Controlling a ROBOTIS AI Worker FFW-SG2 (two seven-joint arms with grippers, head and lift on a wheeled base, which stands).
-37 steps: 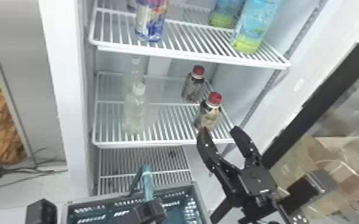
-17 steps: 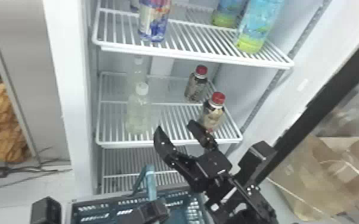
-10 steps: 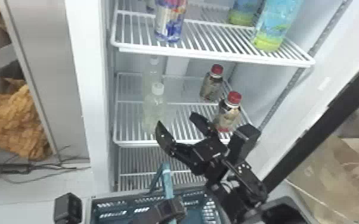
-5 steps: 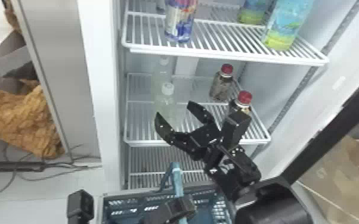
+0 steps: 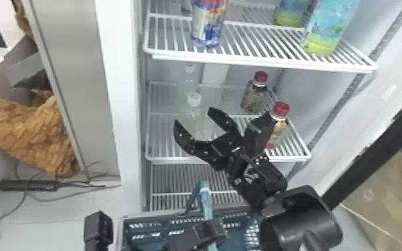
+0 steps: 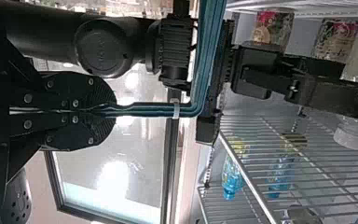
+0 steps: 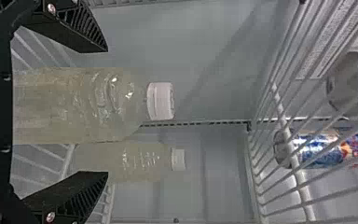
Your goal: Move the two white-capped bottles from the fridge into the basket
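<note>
The fridge (image 5: 130, 100) fills the middle of the head view. On its middle shelf (image 5: 223, 161) the two white-capped bottles stand left of centre: the front bottle (image 5: 194, 100) and, behind it, the rear bottle (image 5: 189, 78). To their right on that shelf are two red-capped bottles (image 5: 261, 77). The upper shelf (image 5: 263, 62) holds a blue-and-red labelled container (image 5: 208, 30) and two blue-green bottles (image 5: 327, 30) towards the upper right.

My right gripper (image 5: 194, 116) is spread wide, with the front bottle between its two fingers, room left on either side. My left gripper (image 5: 210, 231) is clamped on the handle (image 5: 204, 200) of the basket (image 5: 183, 216) at bottom centre.

The basket's lower part is cut off by the bottom edge, and my arms cover some of its inside, so I cannot tell all it holds. The front bottle hides the rear one's lower body. The upper-shelf items are cut off by the top edge. Both clear bottles look faint in the head view, their outlines hard to trace.
</note>
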